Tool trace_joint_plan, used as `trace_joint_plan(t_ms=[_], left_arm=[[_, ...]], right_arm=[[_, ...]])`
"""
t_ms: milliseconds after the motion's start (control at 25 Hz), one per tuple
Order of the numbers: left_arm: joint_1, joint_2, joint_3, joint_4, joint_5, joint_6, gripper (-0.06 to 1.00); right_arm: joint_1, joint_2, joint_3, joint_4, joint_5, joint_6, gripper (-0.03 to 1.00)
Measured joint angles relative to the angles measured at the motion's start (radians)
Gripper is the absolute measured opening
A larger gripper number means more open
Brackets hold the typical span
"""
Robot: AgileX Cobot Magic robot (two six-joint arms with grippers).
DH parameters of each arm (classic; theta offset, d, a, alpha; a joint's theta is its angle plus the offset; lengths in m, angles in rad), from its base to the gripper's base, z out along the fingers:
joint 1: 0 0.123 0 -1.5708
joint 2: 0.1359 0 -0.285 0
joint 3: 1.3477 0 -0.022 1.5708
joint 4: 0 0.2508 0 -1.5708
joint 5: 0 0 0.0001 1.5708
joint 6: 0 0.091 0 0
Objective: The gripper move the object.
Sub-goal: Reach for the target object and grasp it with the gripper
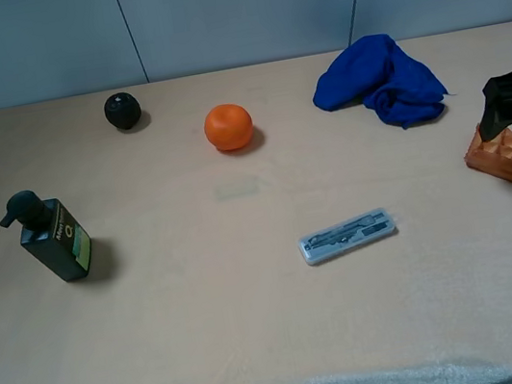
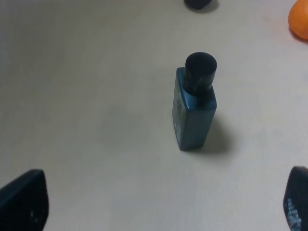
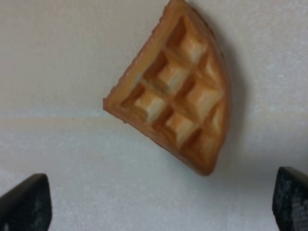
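At the table's (image 1: pixel 258 328) right edge the toy waffle (image 1: pixel 499 156) sits just beneath the right hand (image 1: pixel 501 111), fingers spread wide and clear of it, the wedge's long edge skewed across their line; the left hand (image 2: pixel 159 204), likewise wide, is well apart by the pump bottle (image 1: pixel 54 239).

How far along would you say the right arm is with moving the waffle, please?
The approach is still under way: the right gripper hangs over the waffle with its jaws open. Nothing is gripped yet, and the waffle lies on the table. Closing, lifting and moving are all left.
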Motion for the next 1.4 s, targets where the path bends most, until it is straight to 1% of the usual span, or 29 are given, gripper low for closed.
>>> trace_joint_plan(t_ms=[560,920,1080,1400], left_arm=[[0.0,0.0,0.0,0.0,0.0,0.0,0.99],[0.0,0.0,0.0,0.0,0.0,0.0,0.99],[0.0,0.0,0.0,0.0,0.0,0.0,0.99],[0.0,0.0,0.0,0.0,0.0,0.0,0.99]], right_arm=[[-0.009,0.134,-0.011,0.019,-0.088,-0.029,0.69],[-0.013,0.201,-0.094,0.016,-0.074,-0.036,0.69],[-0.023,0.231,-0.101,0.018,-0.063,-0.051,0.69],[-0.024,0.281,-0.101,0.018,-0.072,-0.062,0.69]])
